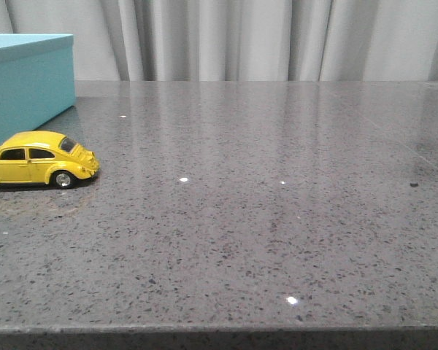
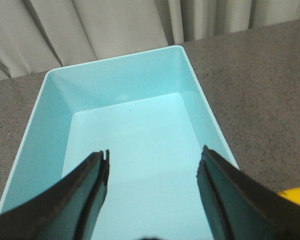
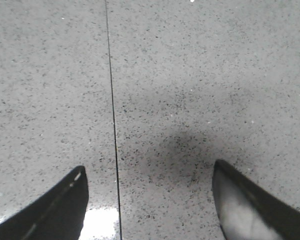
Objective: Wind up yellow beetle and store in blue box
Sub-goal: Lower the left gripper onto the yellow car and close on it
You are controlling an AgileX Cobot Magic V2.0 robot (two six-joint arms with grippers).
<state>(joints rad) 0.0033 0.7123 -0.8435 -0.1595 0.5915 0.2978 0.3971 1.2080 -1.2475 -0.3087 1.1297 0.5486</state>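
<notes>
Yellow beetle (image 1: 38, 160) sits on its wheels on the grey speckled desk (image 1: 263, 219), at the left edge of the front view, nose toward the right, rear cut off by the frame. Blue box (image 1: 25, 84) stands just behind it, at the far left, close but whether touching cannot be told. Grey curtain (image 1: 263, 40) hangs behind the desk.

Left pincer (image 2: 153, 172) hangs over the box's open top, released, dark fingers (image 2: 87, 187) spread wide with nothing between them. Box interior pale turquoise. A sliver of the yellow car shows at the corner of that view, outside the box wall.

Right pincer (image 3: 149, 200) hovers over bare desk, released, gripping nothing. A thin dark seam (image 3: 112, 115) runs across the stone beneath it.
</notes>
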